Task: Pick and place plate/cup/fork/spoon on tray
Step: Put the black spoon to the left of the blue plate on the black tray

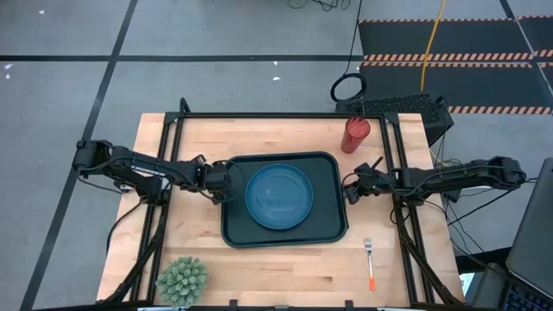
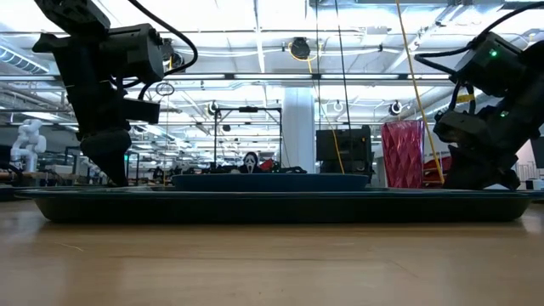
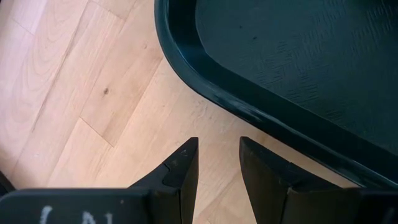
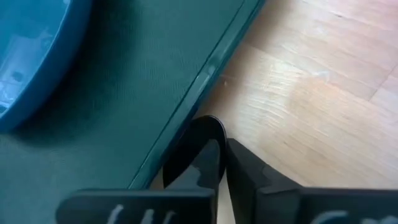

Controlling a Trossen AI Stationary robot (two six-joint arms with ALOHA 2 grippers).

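plate on the tray, three pieces to go

tools first: the left tool point(image 1: 223, 179) sits at the tray's nine o'clock edge, its fingers point(image 3: 184, 171) a little apart over bare wood just outside the rim, holding nothing. right tool point(image 1: 352, 187) is at the three o'clock edge, its fingers point(image 4: 208, 155) closed on the black spoon, right beside the rim.

near edge of the worktop point(image 1: 285, 268): the fork point(image 1: 369, 262) lies at about five o'clock from the tray point(image 1: 285, 236), well apart from it, tines pointing away from the near edge, orange handle toward it. a small spiky green plant point(image 1: 182, 279) sits at seven o'clock, out of the way.

middle: the plate point(image 1: 279, 196) lies flat inside the tray, slightly left of centre, leaving a wider bare strip on the right side.

far side: the cup point(image 1: 355, 135) stands upright at about one o'clock, off the tray's far right corner. the spoon is in the right tool's fingers.

judgement: both cup and fork are on the right arm's side, so once the spoon is on the tray the right tool should open wide before approaching. for the cup, come in level and close on the ribbed wall low down, then set it in the tray clear of the plate. the thin fork handle wants a straight-down pinch.
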